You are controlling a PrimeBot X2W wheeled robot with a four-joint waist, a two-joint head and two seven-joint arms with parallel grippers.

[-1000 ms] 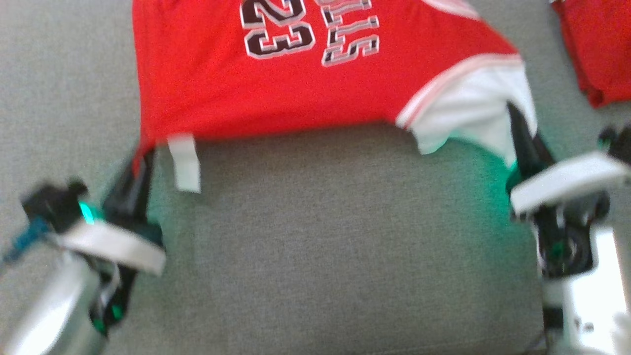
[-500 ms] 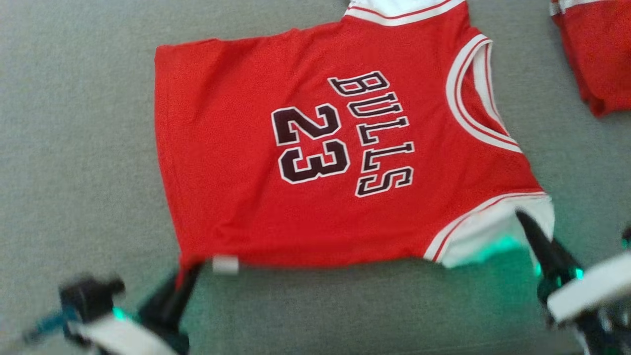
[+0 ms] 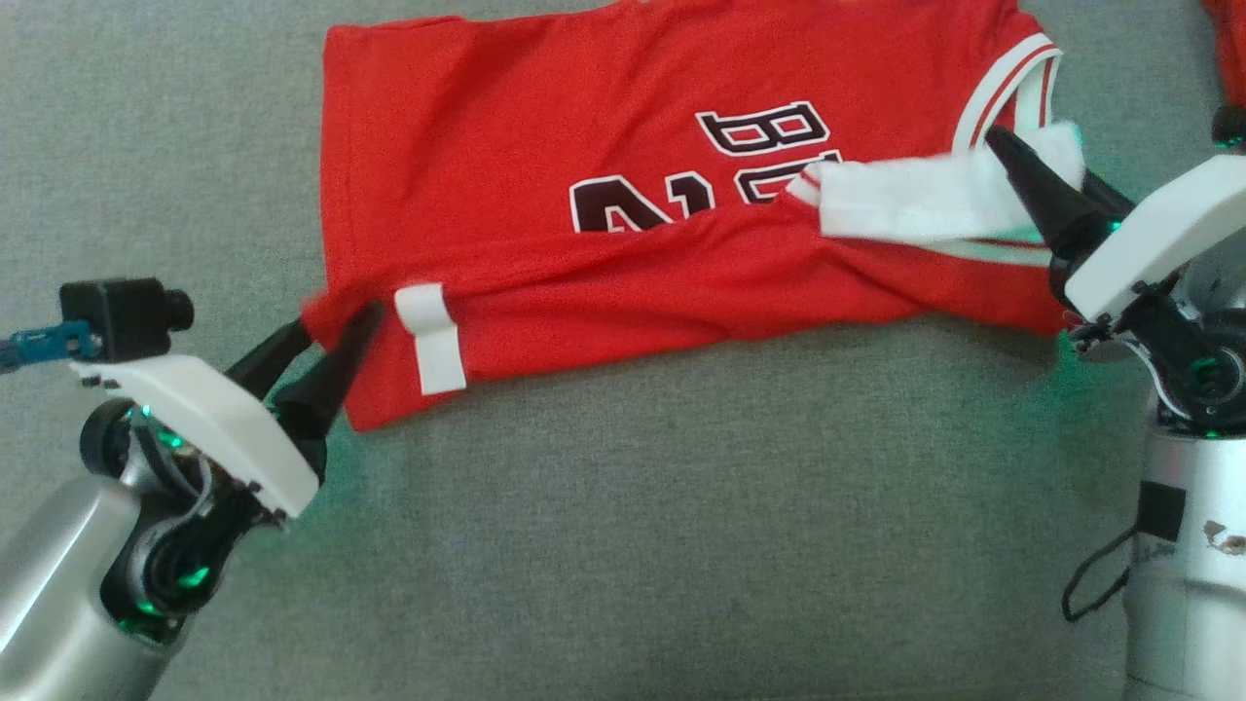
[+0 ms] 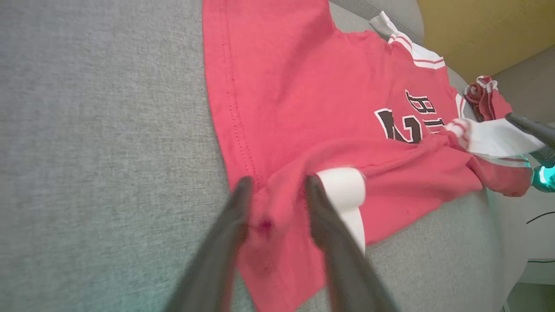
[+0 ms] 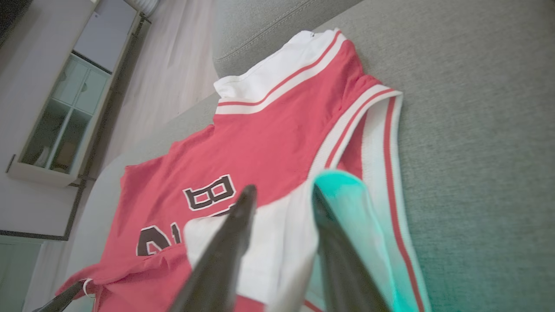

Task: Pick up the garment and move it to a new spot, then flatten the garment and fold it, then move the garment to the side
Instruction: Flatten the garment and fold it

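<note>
Two hands are flanking a red jersey [image 3: 584, 127] that is lying on a grey sofa cushion [image 3: 681, 506]. Head view: the jersey is spreading across the upper half of the cushion, with its near edge lying doubled over the front, so that the black number and lettering are showing only in part. A white label [image 3: 430, 336] is lying across the folded edge. The left hand [image 3: 338, 319] is sitting at the jersey's lower left corner, fingers apart, with the red corner lying between them. The right hand [image 3: 1037, 156] is sitting at the white sleeve panel [image 3: 915, 200], which is lying turned over onto the red front. A second red garment [image 3: 1228, 49] is lying at the top right, apart from the jersey. Left wrist view: the left hand's two dark fingers [image 4: 236, 208] are standing parted, with a loose ridge of red cloth lying in the gap and the label just beside the finger on that view's right. Right wrist view: the right hand's fingers [image 5: 234, 225] are likewise standing apart, with white sleeve cloth lying between them. The striped neckline trim is lying beyond on the cushion.
</note>
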